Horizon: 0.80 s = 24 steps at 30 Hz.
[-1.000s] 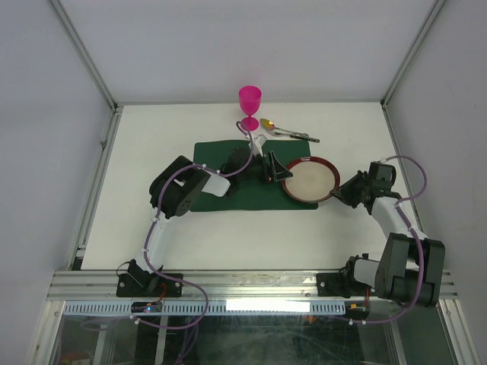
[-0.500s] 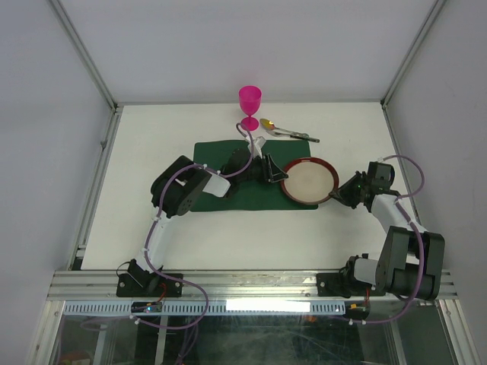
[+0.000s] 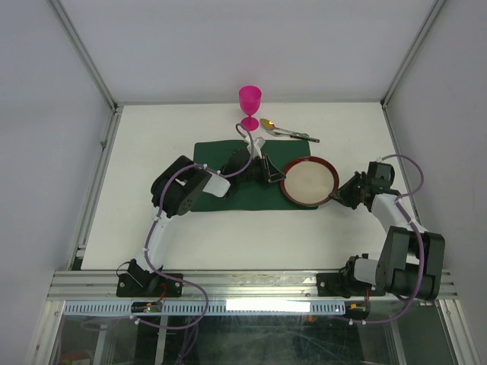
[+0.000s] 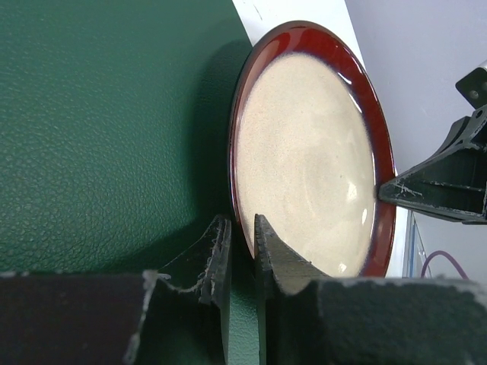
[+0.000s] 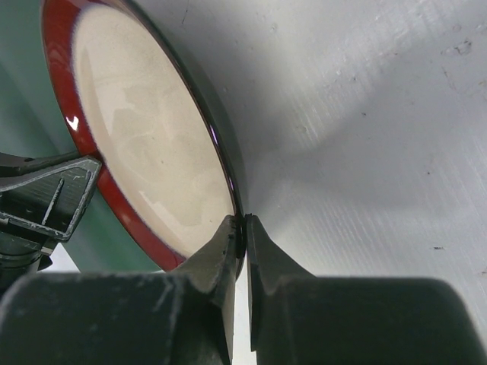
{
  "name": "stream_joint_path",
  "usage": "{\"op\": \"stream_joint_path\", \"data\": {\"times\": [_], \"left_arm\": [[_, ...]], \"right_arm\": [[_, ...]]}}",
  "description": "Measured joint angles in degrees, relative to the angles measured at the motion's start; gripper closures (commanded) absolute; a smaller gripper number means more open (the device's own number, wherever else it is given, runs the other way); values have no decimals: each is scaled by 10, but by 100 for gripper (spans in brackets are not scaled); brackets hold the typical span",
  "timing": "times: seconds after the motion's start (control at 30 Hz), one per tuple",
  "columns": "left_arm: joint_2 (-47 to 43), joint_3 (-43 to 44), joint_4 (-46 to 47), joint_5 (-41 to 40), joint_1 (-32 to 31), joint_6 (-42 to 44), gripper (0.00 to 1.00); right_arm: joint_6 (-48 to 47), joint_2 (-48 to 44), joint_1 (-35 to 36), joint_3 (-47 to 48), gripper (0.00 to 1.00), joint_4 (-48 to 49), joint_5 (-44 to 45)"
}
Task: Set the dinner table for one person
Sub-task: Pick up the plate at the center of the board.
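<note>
A red-rimmed plate (image 3: 309,182) with a cream centre sits half over the right end of the dark green placemat (image 3: 228,173) on the white dinner table (image 3: 152,137). My left gripper (image 3: 272,173) reaches it from the left. In the left wrist view its jaws (image 4: 242,222) stand narrow, shut over the plate (image 4: 304,152) rim, one finger above and one outside. My right gripper (image 3: 340,193) holds the opposite side, and in the right wrist view it (image 5: 243,221) is shut tight on the plate (image 5: 144,129) rim.
A pink goblet (image 3: 249,105) stands upright at the table's far edge, just behind the placemat. A gold-bowled spoon (image 3: 286,131) lies to its right, beyond the plate. Aluminium frame rails (image 3: 97,179) edge the table left and right.
My left gripper's jaws have closed from wide apart to a narrow gap over the plate's left rim. The right gripper kept its hold, and the plate has barely shifted.
</note>
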Motion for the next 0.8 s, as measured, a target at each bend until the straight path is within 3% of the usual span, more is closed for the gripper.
{"op": "stream_joint_path", "data": {"times": [0.53,0.8], "left_arm": [[-1,1,-3,0,0,-6,95],[-20,3,-52,-2,-1,7,95]], "right_arm": [[-10,0,0,6,100,-5,-2],[-21,-6,2,15,100,-15,-5]]}}
